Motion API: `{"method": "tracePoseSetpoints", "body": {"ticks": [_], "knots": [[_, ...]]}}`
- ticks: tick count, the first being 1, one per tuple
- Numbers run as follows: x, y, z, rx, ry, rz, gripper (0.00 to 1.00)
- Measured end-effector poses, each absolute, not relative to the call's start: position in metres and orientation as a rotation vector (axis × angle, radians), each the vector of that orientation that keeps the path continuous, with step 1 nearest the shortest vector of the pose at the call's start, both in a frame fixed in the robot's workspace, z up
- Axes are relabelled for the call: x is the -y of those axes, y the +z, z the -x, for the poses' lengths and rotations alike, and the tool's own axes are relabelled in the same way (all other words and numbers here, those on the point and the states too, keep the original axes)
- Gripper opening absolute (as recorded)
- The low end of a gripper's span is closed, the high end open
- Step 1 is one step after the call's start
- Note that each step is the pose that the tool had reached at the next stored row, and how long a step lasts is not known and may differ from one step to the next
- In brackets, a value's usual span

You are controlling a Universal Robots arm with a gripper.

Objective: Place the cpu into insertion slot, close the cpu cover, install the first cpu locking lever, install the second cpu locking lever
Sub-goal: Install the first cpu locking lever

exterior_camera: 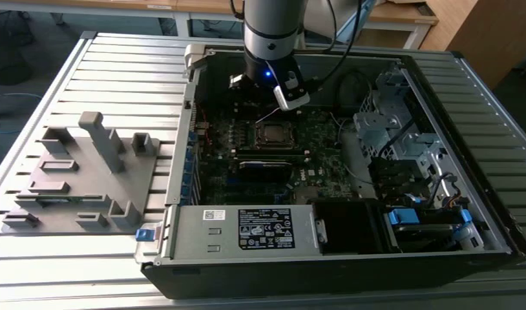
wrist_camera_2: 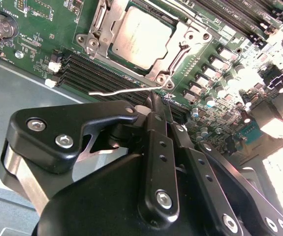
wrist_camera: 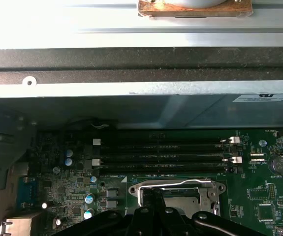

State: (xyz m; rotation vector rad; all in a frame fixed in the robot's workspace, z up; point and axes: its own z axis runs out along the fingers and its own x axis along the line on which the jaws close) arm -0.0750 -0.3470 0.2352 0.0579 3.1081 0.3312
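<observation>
The cpu (wrist_camera_2: 141,37) lies flat in the insertion slot (exterior_camera: 275,134) on the green motherboard, its dull silver top showing. The silver cpu cover (wrist_camera_2: 107,29) is folded down around it, framing the chip. One thin wire locking lever (wrist_camera_2: 116,91) stands free, sticking out over the black memory slots. A second lever (wrist_camera_2: 181,49) runs along the other side of the cover. My gripper (wrist_camera_2: 160,105) is shut, nothing visible between its black fingers, with its tips right by the free lever's inner end. In the first wrist view the gripper (wrist_camera: 153,209) sits just short of the socket frame (wrist_camera: 215,189).
The open computer case's metal walls (exterior_camera: 190,97) enclose the board. A power supply (exterior_camera: 245,229) fills the near side, and a drive cage (exterior_camera: 401,129) with cables is at the exterior view's right. A grey fixture plate (exterior_camera: 82,174) lies outside the case at the exterior view's left.
</observation>
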Motion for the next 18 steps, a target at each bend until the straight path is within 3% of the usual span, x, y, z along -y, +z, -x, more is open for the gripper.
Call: {"method": "tracePoseSetpoints", "body": {"ticks": [18], "knots": [[0.347, 0.2332, 0.075, -3.101, 0.331, -0.057, 0.1]]}}
